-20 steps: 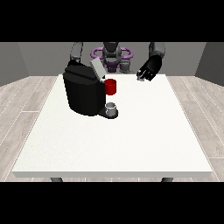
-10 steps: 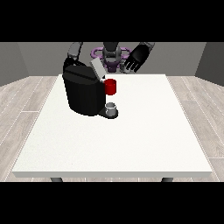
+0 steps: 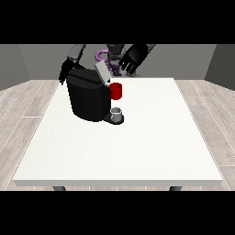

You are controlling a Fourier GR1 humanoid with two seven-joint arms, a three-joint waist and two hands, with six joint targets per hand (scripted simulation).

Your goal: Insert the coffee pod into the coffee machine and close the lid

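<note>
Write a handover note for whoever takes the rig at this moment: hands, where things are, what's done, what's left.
Robot hand at the view's right: raised above the table's far edge, fingers spread, holding nothing.
Robot hand at the view's left: beside the coffee machine's back left edge, mostly in view; fingers can't be read.
Lid: tilted up, not closed.
A red thing at the machine sits at its front; a grey thing stands on the machine's base below it. I can't tell whether that is the pod.
Left: confirm the pod is in, close the lid.
</note>
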